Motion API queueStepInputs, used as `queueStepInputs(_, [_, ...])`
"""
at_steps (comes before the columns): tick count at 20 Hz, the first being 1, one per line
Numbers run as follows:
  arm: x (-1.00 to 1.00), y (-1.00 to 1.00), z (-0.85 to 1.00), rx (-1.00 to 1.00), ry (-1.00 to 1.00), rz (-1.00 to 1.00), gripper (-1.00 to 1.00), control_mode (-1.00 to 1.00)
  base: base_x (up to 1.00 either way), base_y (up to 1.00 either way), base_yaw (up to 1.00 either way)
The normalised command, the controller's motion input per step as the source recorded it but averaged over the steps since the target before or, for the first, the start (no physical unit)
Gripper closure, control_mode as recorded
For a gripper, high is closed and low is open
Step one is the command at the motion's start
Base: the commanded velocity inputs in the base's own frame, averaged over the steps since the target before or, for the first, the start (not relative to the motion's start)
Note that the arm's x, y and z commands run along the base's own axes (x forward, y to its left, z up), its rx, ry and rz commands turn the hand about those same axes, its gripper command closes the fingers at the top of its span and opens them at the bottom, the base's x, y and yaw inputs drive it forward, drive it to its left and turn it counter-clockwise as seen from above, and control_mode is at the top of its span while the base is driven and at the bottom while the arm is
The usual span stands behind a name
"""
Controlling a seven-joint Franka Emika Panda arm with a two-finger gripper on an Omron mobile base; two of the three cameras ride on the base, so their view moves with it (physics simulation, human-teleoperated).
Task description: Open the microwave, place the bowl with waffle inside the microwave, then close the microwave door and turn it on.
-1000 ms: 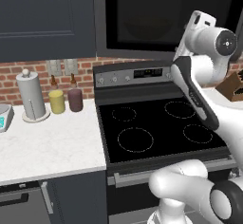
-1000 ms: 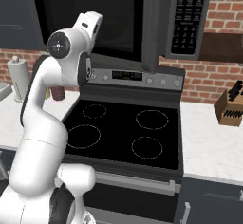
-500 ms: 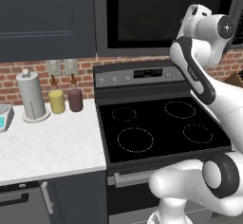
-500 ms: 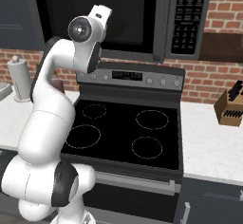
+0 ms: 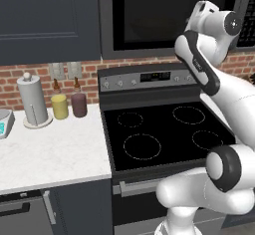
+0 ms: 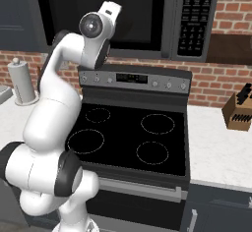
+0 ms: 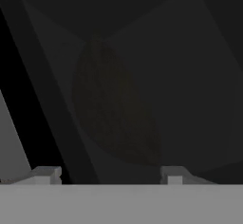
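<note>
The microwave (image 6: 142, 10) hangs above the stove with its door (image 5: 149, 15) shut, black glass facing me. Right of the glass are the vertical handle bar (image 6: 170, 17) and the button panel (image 6: 197, 17). My arm is raised, with the hand (image 6: 111, 9) up against the lower right part of the glass. In the hand view my gripper (image 7: 110, 173) is open, its fingertips (image 7: 47, 173) wide apart with nothing between them, facing the dark glass. Through it shows a dim brown oval (image 7: 114, 109) that looks like the bowl. The waffle is hidden.
The black stove (image 5: 164, 134) lies below my arm, its control strip (image 6: 133, 78) just under the microwave. On the left counter stand a paper towel roll (image 5: 32, 102) and two jars (image 5: 69, 104). A knife block (image 6: 238, 110) sits on the right counter. A dark cabinet (image 5: 45, 20) is left of the microwave.
My hand has risen and swung in toward the microwave glass. The fingers have come somewhat closer together. The base has not moved.
</note>
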Motion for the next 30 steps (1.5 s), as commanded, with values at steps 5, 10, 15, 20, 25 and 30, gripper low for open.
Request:
queueStepInputs(5, [0.44,0.0,-0.22,0.01,0.0,0.0,-1.0,-1.0,0.0,0.0,0.0])
queueStepInputs(10, [0.21,-0.1,-0.28,0.0,0.0,0.0,-1.0,-1.0,0.0,0.0,0.0])
queueStepInputs(15, [-0.91,-0.47,0.0,0.0,-0.12,0.0,-1.0,-1.0,0.0,0.0,0.0])
queueStepInputs(20, [-1.0,-0.61,0.0,0.02,-0.09,0.0,-1.0,-1.0,0.0,0.0,0.0])
queueStepInputs(25, [-0.62,-0.83,0.0,0.02,0.0,0.0,-1.0,-1.0,0.0,0.0,0.0])
queueStepInputs(30, [-0.19,-0.99,-0.12,0.0,0.03,0.0,-1.0,-1.0,0.0,0.0,0.0])
